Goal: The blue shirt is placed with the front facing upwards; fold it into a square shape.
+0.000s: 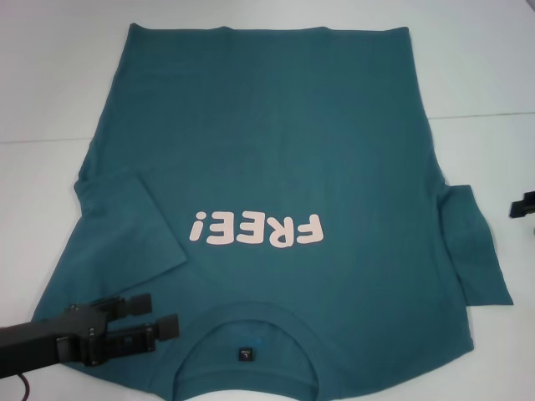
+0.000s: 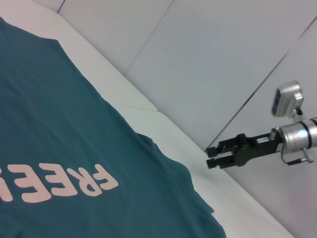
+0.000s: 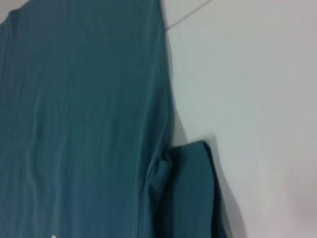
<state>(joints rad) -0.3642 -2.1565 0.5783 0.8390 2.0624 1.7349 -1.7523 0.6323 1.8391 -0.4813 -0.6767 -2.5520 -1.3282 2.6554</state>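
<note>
Near the collar, the left gripper hangs with fingers apart over the blue shirt, while the right gripper, partly open, waits off the far sleeve.

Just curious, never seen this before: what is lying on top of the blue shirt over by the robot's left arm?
The blue shirt has its own left sleeve folded onto its front. The left gripper hovers there, open. The cloth beneath the sleeve is hidden.

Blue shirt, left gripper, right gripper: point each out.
blue shirt [image 1: 276,134]: head view, plain chest fabric.
left gripper [image 1: 163,316]: head view, between its fingertips, over the shoulder.
right gripper [image 2: 212,157]: left wrist view, between its fingertips.
</note>
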